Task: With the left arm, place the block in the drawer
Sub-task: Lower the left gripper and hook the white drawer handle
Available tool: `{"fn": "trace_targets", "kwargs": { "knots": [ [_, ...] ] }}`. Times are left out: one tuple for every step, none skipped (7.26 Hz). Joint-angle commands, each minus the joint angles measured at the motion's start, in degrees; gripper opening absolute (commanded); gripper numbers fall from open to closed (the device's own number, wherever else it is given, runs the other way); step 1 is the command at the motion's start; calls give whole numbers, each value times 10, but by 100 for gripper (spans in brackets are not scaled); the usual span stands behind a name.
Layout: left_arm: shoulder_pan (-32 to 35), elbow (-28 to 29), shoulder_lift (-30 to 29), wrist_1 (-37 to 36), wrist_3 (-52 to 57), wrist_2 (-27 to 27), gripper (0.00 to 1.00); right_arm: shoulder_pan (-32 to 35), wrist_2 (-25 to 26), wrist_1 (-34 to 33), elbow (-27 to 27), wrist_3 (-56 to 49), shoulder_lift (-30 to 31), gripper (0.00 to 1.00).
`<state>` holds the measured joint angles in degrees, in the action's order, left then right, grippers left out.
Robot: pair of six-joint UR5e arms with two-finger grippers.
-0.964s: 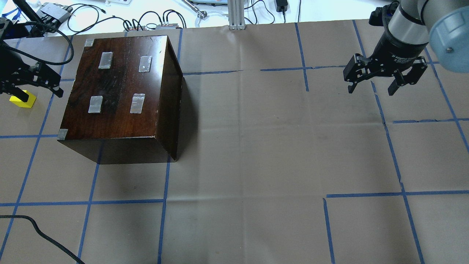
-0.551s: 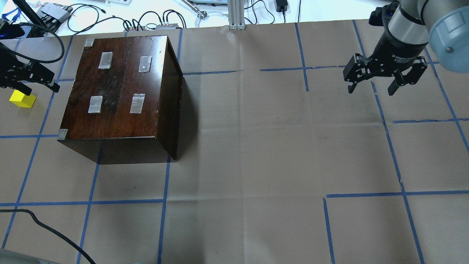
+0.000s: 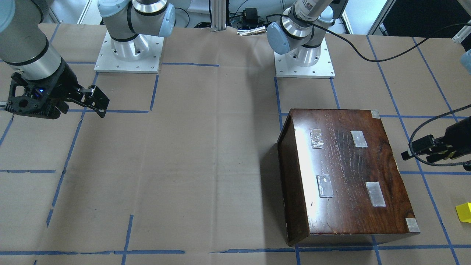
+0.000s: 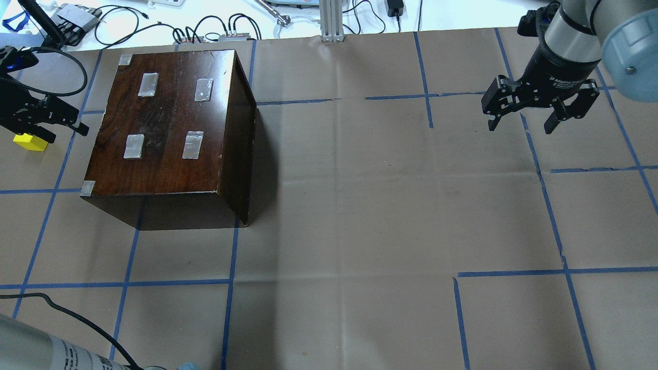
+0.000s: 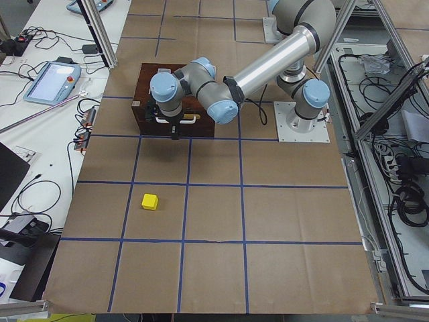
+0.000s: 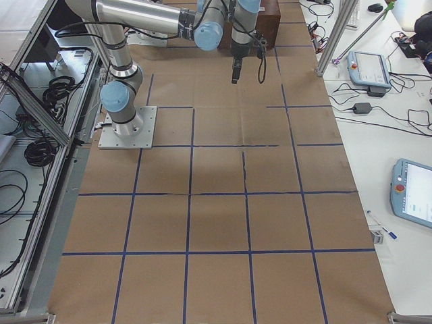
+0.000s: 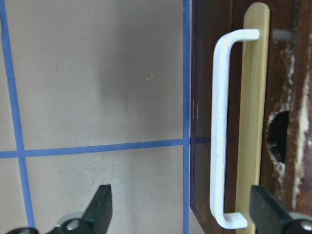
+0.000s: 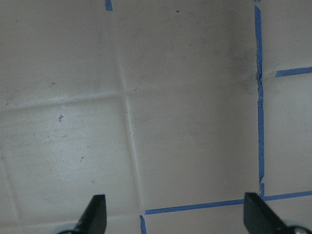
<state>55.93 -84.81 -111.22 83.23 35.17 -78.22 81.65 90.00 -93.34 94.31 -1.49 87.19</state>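
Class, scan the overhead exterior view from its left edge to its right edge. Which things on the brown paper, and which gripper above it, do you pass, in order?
yellow block → dark wooden cabinet → right gripper

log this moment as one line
left claw: open, facing drawer | drawer: shut | block: on table, not held | right claw: open, above table
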Motion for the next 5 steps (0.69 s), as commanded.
{"fn": "trace_targets", "kwargs": {
  "knots": [
    [-1, 5, -19, 0, 1, 57, 99, 0, 0, 0, -1, 1, 0, 100],
    [-1, 5, -22, 0, 1, 55, 99, 0, 0, 0, 0, 0, 0, 100],
    [-1, 6, -25, 0, 2, 54, 99, 0, 0, 0, 0, 1, 0, 100],
    [-1, 10, -33, 0, 2, 54, 99, 0, 0, 0, 0, 1, 0, 100],
    [-1, 12, -43, 0, 2, 55, 99, 0, 0, 0, 0, 0, 0, 100]
  ]
}}
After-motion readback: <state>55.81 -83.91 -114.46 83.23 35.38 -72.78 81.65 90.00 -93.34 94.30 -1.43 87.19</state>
